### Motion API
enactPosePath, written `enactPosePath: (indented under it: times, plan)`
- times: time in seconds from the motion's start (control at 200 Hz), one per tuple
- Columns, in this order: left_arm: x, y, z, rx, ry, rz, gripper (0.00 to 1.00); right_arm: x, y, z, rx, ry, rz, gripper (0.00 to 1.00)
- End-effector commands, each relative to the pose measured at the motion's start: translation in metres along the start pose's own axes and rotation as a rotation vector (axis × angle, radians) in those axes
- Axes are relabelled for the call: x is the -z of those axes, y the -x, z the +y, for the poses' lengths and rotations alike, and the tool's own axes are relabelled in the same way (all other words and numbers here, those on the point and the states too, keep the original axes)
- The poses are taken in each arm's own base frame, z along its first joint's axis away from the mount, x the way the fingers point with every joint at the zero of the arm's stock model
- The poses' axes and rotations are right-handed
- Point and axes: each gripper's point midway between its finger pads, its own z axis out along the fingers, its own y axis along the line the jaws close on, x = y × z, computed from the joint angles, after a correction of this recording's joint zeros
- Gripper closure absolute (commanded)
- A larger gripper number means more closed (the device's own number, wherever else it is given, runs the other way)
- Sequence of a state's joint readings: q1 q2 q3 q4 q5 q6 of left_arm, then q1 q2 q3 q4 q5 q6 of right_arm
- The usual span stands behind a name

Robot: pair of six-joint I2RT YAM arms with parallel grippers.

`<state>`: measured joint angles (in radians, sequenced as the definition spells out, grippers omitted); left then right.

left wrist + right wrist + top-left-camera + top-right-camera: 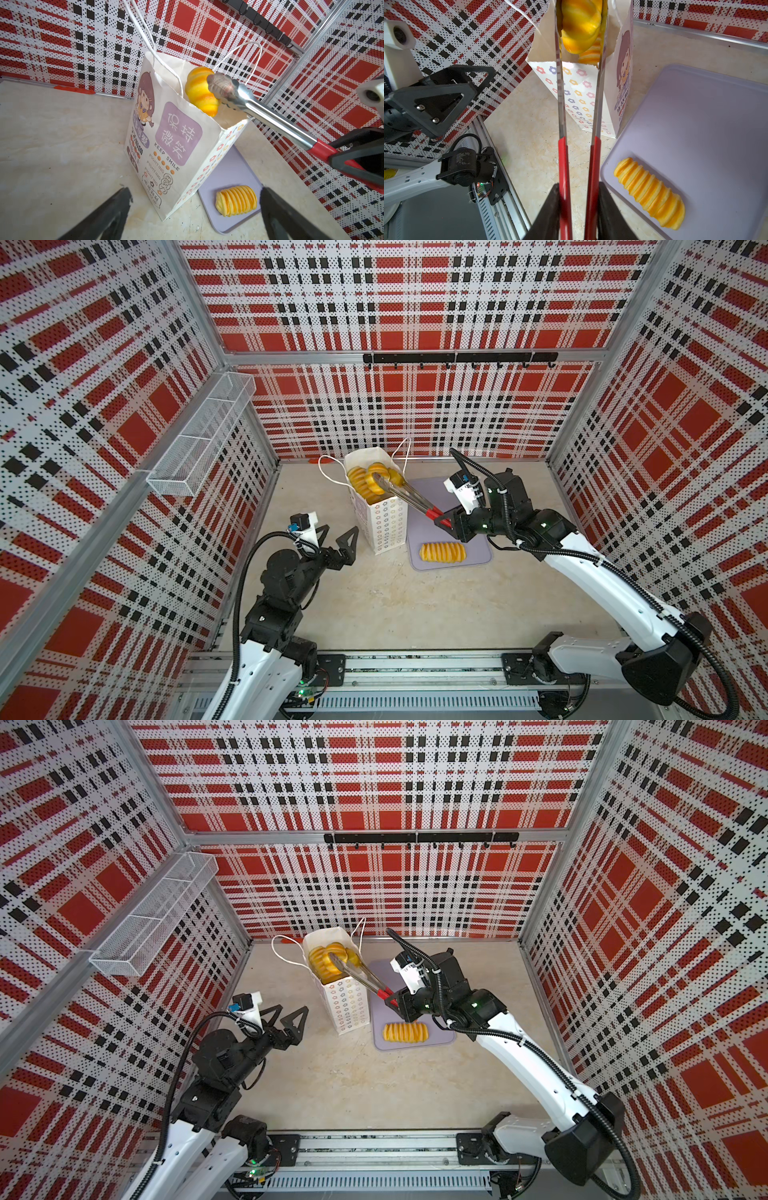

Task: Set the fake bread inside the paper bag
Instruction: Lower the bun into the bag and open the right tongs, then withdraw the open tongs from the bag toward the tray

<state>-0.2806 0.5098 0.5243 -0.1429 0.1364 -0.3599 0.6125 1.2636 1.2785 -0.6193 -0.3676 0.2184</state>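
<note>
Now, R gripper [444, 521] on tongs [405, 493], croissant [199, 91] at bag [178, 133] mouth

Three walls close in the space: a back wall [415, 302], a left wall [83, 406] and a right wall [685, 427]. All are perforated sheet printed in a red, black and white plaid. Bare metal posts [199, 310] stand in the back corners, and a metal bar [291, 359] crosses the back wall. A black hook rail [459, 358] with small hooks sits along that bar. A white wire basket [203, 435], divided into compartments, is fixed to the left wall. The floor [415, 605] is a pale beige, stone-look surface under even light. A small orange strip [73, 89] lies at the foot of the back wall.
</note>
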Motion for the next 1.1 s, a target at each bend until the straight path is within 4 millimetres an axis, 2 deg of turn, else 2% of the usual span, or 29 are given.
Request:
enactPosePath:
  times: [0.0, 0.686, 1.097]
  plan:
    - [-0.001, 0.000, 0.000, 0.002, -0.008, -0.007, 0.00, 0.006, 0.020, 0.007, 0.059, -0.001, -0.048, 0.69]
    - [0.001, 0.001, -0.001, 0.003, -0.017, -0.011, 0.00, 0.006, 0.018, 0.008, 0.064, -0.009, -0.043, 0.65]
    - [0.001, -0.001, -0.004, 0.001, -0.031, -0.010, 0.00, 0.034, 0.030, 0.021, 0.079, 0.009, -0.132, 0.66]
